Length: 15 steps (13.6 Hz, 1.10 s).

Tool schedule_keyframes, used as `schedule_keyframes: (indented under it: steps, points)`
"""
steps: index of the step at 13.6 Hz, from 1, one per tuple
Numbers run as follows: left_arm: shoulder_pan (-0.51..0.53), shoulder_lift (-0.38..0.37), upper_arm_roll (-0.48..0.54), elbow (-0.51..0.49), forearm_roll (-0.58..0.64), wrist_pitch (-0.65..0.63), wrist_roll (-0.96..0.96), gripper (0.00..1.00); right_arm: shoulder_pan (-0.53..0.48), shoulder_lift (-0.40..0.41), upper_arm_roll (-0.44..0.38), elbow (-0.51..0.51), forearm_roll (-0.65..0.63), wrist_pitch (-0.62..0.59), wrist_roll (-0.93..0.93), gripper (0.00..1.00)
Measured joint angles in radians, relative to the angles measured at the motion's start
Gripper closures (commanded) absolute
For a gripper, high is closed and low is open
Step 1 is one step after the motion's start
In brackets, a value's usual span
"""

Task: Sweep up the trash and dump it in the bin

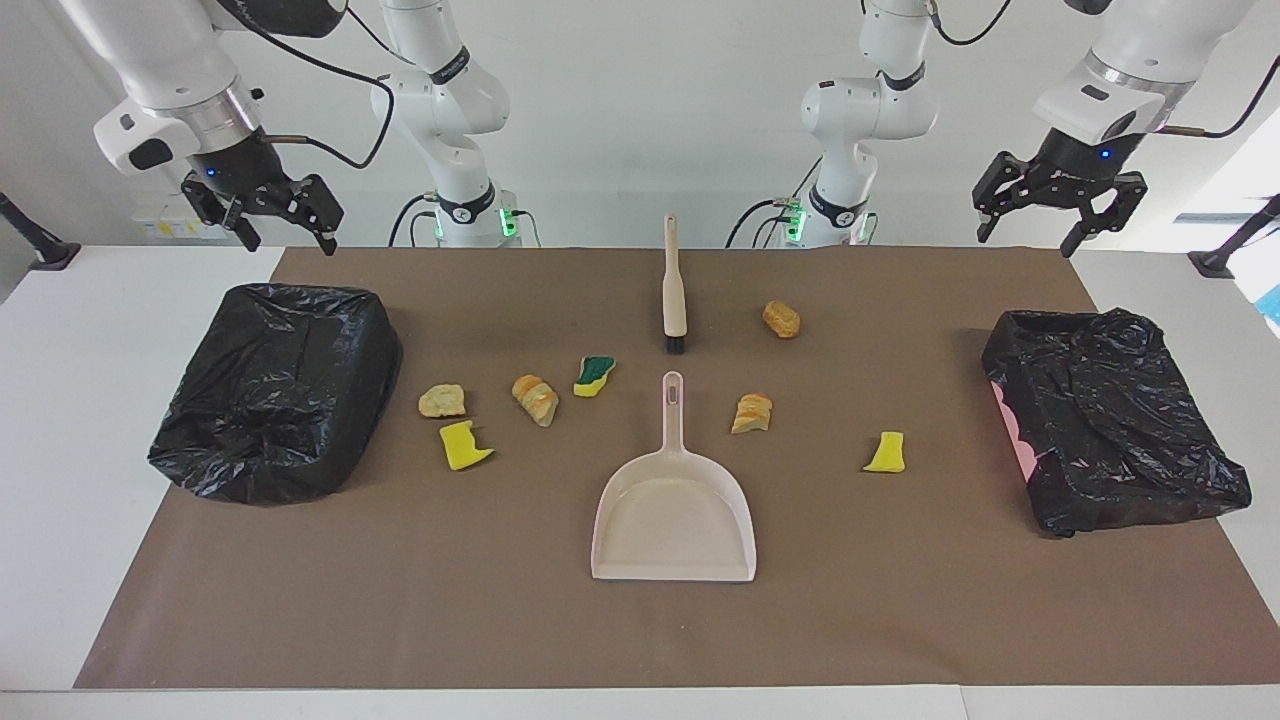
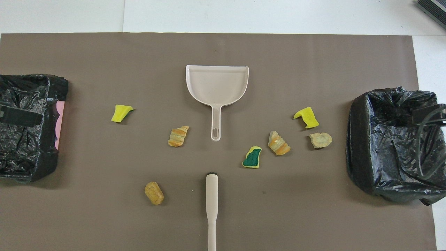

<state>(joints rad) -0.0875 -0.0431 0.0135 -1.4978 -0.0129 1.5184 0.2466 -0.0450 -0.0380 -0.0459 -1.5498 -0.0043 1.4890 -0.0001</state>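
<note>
Several trash scraps lie on the brown mat around a beige dustpan (image 1: 672, 515) (image 2: 216, 83): a green-and-yellow sponge bit (image 1: 594, 375) (image 2: 252, 157), yellow sponge bits (image 1: 463, 445) (image 1: 886, 452), and tan bread-like chunks (image 1: 535, 399) (image 1: 752, 413) (image 1: 781, 319) (image 1: 442, 401). A beige brush (image 1: 674, 290) (image 2: 211, 202) lies nearer to the robots than the dustpan, bristles toward its handle. My right gripper (image 1: 282, 238) is open and empty, raised high by the black-lined bin (image 1: 275, 390). My left gripper (image 1: 1030, 225) is open and empty, raised high by the other bin (image 1: 1110, 420).
Each black-bagged bin stands at one end of the mat, also seen in the overhead view (image 2: 393, 143) (image 2: 28, 125). The bin at the left arm's end shows a pink edge. White table surrounds the mat.
</note>
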Motion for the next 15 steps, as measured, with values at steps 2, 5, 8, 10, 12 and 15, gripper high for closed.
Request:
schedule_keyframes:
  steps: [2, 5, 8, 10, 12, 15]
  points:
    - [0.000, 0.000, 0.000, 0.000, 0.000, 0.000, 0.000, 0.00, 0.000, -0.007, 0.000, 0.000, 0.004, 0.000, 0.000, 0.00]
    - [0.000, 0.000, 0.000, 0.000, 0.000, -0.001, 0.000, 0.00, 0.000, -0.007, 0.000, -0.002, 0.005, 0.000, 0.000, 0.00]
    - [0.001, 0.000, 0.002, 0.000, 0.000, -0.005, -0.001, 0.00, 0.000, -0.007, 0.000, -0.006, 0.005, 0.000, 0.001, 0.00]
    - [0.000, 0.000, 0.001, 0.000, 0.000, -0.005, -0.001, 0.00, 0.001, -0.007, 0.000, -0.007, 0.005, 0.000, 0.001, 0.00]
    - [0.000, 0.000, -0.001, 0.000, -0.001, -0.005, -0.001, 0.00, 0.001, -0.007, 0.000, -0.007, 0.005, 0.000, 0.001, 0.00]
    - [0.000, -0.001, -0.012, -0.003, -0.008, -0.006, -0.001, 0.00, 0.001, -0.008, 0.000, -0.007, 0.005, 0.000, 0.001, 0.00]
